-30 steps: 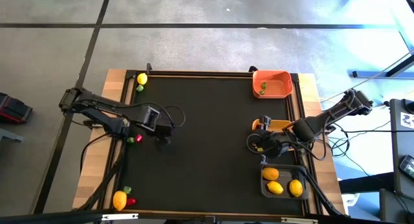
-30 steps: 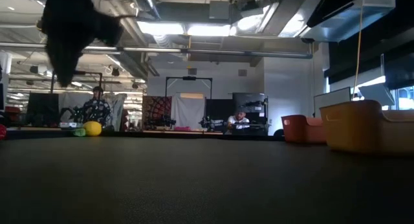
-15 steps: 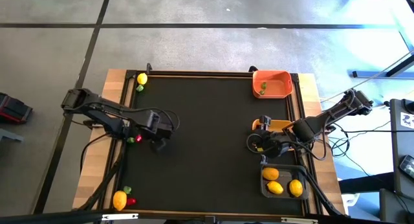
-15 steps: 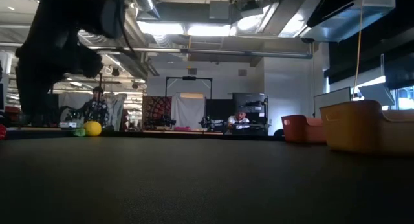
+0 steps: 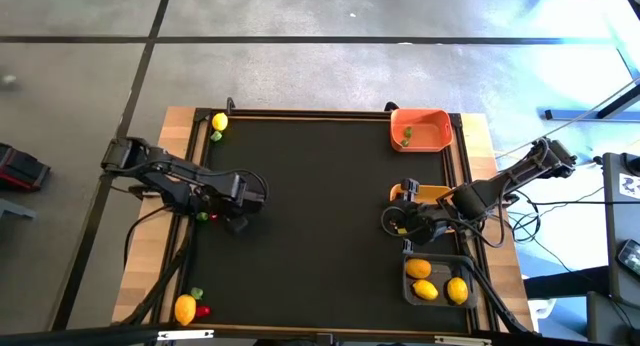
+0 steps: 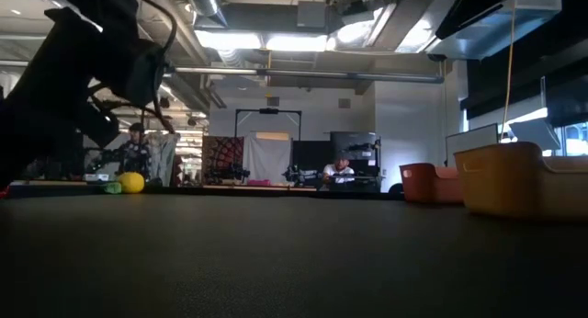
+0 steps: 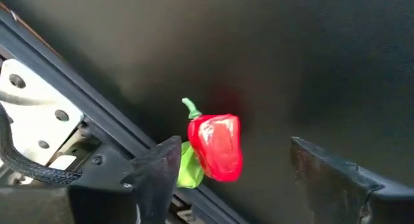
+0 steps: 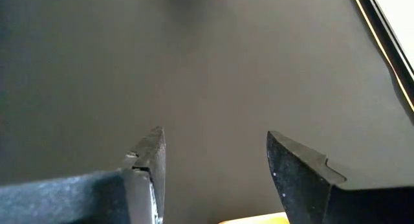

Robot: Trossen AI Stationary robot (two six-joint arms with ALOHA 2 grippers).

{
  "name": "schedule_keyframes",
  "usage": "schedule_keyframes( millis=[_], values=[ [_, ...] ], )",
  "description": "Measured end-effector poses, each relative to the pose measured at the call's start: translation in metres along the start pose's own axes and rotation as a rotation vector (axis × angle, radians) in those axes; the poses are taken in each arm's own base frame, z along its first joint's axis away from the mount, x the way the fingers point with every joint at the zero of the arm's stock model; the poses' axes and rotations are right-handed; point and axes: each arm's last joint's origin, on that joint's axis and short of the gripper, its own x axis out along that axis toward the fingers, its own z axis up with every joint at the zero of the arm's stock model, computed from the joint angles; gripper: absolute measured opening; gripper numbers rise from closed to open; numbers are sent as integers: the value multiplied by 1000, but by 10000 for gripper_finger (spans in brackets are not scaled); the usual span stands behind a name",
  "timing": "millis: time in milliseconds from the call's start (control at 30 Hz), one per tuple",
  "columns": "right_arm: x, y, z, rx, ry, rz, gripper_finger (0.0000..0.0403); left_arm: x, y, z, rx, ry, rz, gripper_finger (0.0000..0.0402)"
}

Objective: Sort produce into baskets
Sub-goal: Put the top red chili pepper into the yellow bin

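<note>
— Claws first: where does the left claw [image 7: 226, 169] stand?
— It stands low at the left edge of the black worktop [image 5: 320, 206], with its fingers spread. A red pepper [image 7: 217, 146] with a green stem lies between them, not touching them, and a small green piece [image 7: 187, 169] lies just beside the pepper.
— And the right claw [image 8: 217, 162]?
— It is also spread, over bare mat near the yellow-tan basket [image 5: 425, 194].
— Where is the other produce?
— Two lemons [image 5: 425, 289] and an orange fruit lie in the dark basket [image 5: 408, 286]. The orange basket [image 5: 420, 129] holds two green pieces [image 5: 406, 137]. One lemon [image 5: 219, 121] is at the far left corner, an orange fruit at the near left corner.
</note>
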Motion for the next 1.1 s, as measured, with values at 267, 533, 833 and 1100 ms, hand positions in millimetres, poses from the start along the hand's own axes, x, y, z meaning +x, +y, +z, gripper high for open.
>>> schedule_keyframes(
  millis=[267,533,833,1100],
  values=[
    [0,0,0,-9,1,-1,198,7,1,0,51,24,32,188],
    [0,0,0,-26,1,-1,198,7,1,-1,146,-1,56,89],
    [0,0,0,-51,1,-4,198,-33,-19,4,296,-180,3,52],
    [0,-2,1,-70,-26,-70,198,-104,-44,11,420,-542,-82,64]
  ],
)
